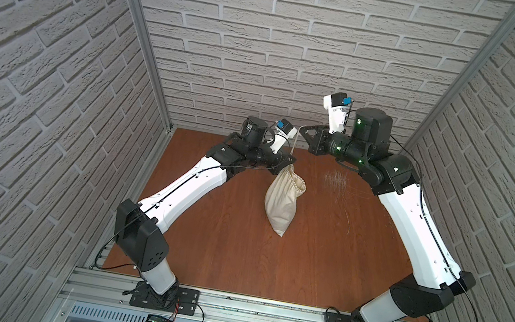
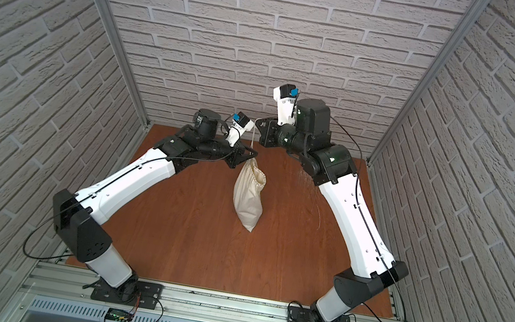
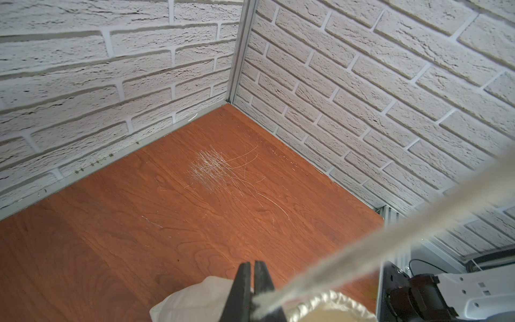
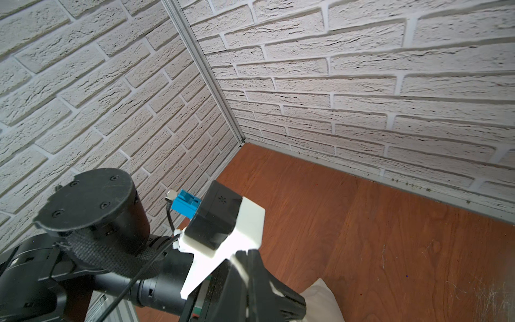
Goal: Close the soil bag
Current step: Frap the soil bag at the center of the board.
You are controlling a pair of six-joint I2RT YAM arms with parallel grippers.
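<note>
The soil bag (image 1: 281,204) (image 2: 248,199), a cream-white cloth sack, hangs tilted over the middle of the brown table in both top views, with its gathered mouth (image 1: 297,185) partly open. My left gripper (image 1: 291,159) (image 2: 253,151) (image 3: 253,265) is shut on the bag's hem (image 3: 328,304) at the top. A thin cord (image 1: 295,141) (image 3: 390,231) runs up from there, taut, to my right gripper (image 1: 302,128) (image 2: 257,120) (image 4: 245,254), which is shut on it higher up, near the back wall. A corner of the bag (image 4: 320,298) shows below the right jaws.
A patch of pale scratches (image 1: 335,179) (image 3: 214,167) marks the table right of the bag. Brick-patterned walls close in the back and both sides. An aluminium rail (image 1: 260,313) carrying both arm bases runs along the front edge.
</note>
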